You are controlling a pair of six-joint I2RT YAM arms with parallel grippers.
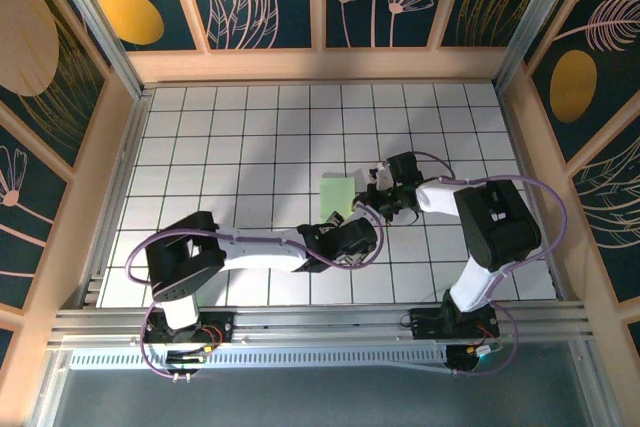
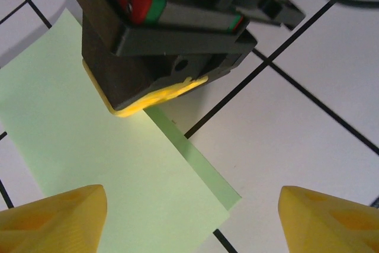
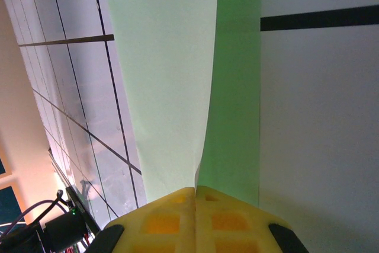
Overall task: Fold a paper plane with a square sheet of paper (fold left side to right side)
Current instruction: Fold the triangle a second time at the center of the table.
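Pressing down with its jaws shut tight, the right gripper [image 3: 195,197] meets the sheet of paper [image 1: 336,193] at the sheet's right-hand edge, near the middle of the white gridded table [image 1: 230,147]. We see the pale green sheet lying doubled over (an upper layer, with a narrow strip of the lower layer showing along one side), and in the overhead view it is longer than it is wide. From the right wrist camera, the upper layer's edge runs straight to the seam where the two yellow fingertips close together. We cannot tell whether they pinch that layer or merely rest on it. The left gripper [image 2: 192,220] hangs at the sheet's near end, jaws wide apart and holding nothing. One of its yellow fingertips [image 2: 53,217] is over the paper and the other over bare tile, with the sheet's near corner between them. In the left wrist view we see the right gripper's yellow pads [image 2: 157,96] touching the paper beside a black grid line. Both arms reach in from the near edge, their wrists close together.
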